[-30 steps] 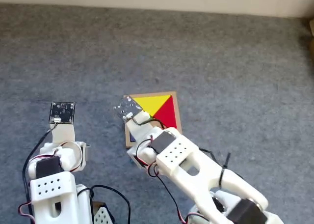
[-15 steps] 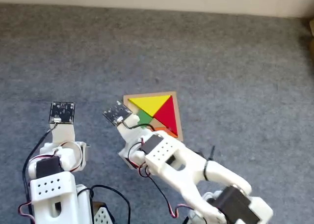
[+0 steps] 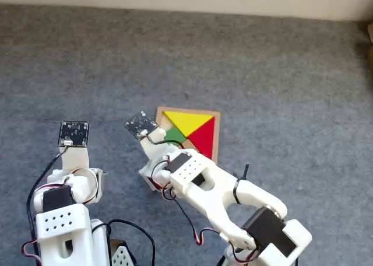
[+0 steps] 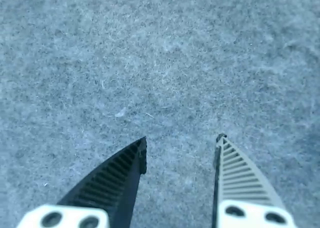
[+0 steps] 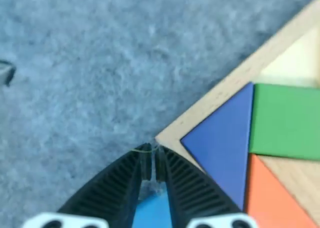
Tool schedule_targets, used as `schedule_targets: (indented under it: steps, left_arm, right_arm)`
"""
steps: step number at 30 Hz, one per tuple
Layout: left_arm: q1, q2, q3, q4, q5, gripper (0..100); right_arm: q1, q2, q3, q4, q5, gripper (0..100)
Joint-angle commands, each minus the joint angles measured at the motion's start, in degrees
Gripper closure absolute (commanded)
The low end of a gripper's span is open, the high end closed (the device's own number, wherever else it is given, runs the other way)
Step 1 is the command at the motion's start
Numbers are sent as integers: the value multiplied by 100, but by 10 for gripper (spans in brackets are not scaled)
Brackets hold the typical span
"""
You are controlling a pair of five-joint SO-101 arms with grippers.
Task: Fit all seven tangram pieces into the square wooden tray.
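The square wooden tray (image 3: 217, 139) lies mid-table with a yellow triangle (image 3: 185, 120), a red triangle (image 3: 204, 137) and a green piece (image 3: 173, 135) in it. My right arm (image 3: 192, 178) covers the tray's near left part. In the right wrist view my right gripper (image 5: 151, 148) is shut at the tray's corner (image 5: 167, 133), with a light blue piece (image 5: 150, 210) lying on the carpet behind its jaws. Beside that corner sit a blue triangle (image 5: 222, 138), the green square (image 5: 285, 120) and an orange piece (image 5: 270, 198). My left gripper (image 4: 181, 143) hangs open over bare carpet.
Grey carpet (image 3: 280, 73) covers the whole table. The left arm (image 3: 64, 202) stands at the near left, well apart from the tray. A wall edge runs along the far side.
My right arm swung left and came down to the surface. The tray turned and slid a little to the right. The left arm has not moved.
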Motion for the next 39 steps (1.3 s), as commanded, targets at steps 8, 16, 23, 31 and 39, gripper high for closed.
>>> schedule_targets:
  steps: [8, 16, 23, 31, 39]
  left_arm:
    - [-48, -57, -22, -70, -9, 779]
    - [-48, -57, -22, -70, -9, 779]
    - [-48, -57, -22, -79, -9, 779]
    - [-48, -57, -22, -70, -9, 779]
    - [-57, -57, -22, -70, -9, 779]
  right_arm:
    - [400, -321, -171, 1297, 158, 950]
    - [400, -365, -215, 2176, 158, 950]
    - [409, -1033, -163, 2246, 158, 950]
    - [409, -1912, -198, 3064, 853, 950]
    - [409, -2352, -198, 3776, 1204, 947]
